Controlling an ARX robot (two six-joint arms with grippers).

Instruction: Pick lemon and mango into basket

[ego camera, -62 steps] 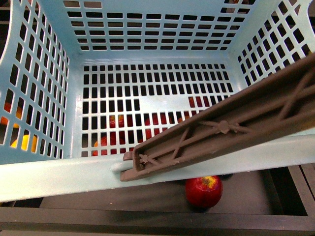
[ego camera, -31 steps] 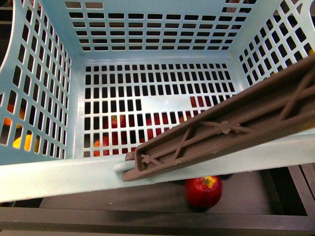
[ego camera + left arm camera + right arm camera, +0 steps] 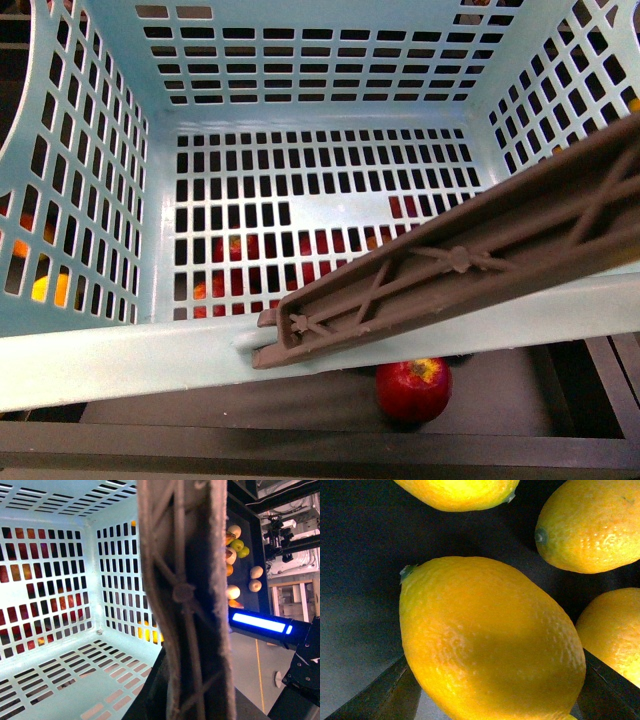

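Observation:
The pale teal basket (image 3: 90, 360) fills the front view, its slotted floor bare. Its brown handle (image 3: 450, 265) slants across the near rim. In the left wrist view my left gripper (image 3: 186, 700) is shut on this handle (image 3: 182, 590), beside the basket's inside (image 3: 60, 645). My right gripper (image 3: 495, 692) is shut on the lemon (image 3: 490, 640), a glossy yellow-orange fruit that fills the right wrist view, with dark fingers (image 3: 395, 692) on both sides. The mango is out of clear view. Neither gripper shows in the front view.
A red apple (image 3: 412, 388) lies on the dark shelf under the basket's near rim. Red fruits (image 3: 235, 248) show through the floor slots and yellow ones (image 3: 50, 288) through the left wall. Other lemons (image 3: 600, 525) lie round the held one. More fruit (image 3: 235, 545) sits beyond the handle.
The basket and its handle have drifted slightly to the right in the front view. The apple has stayed put.

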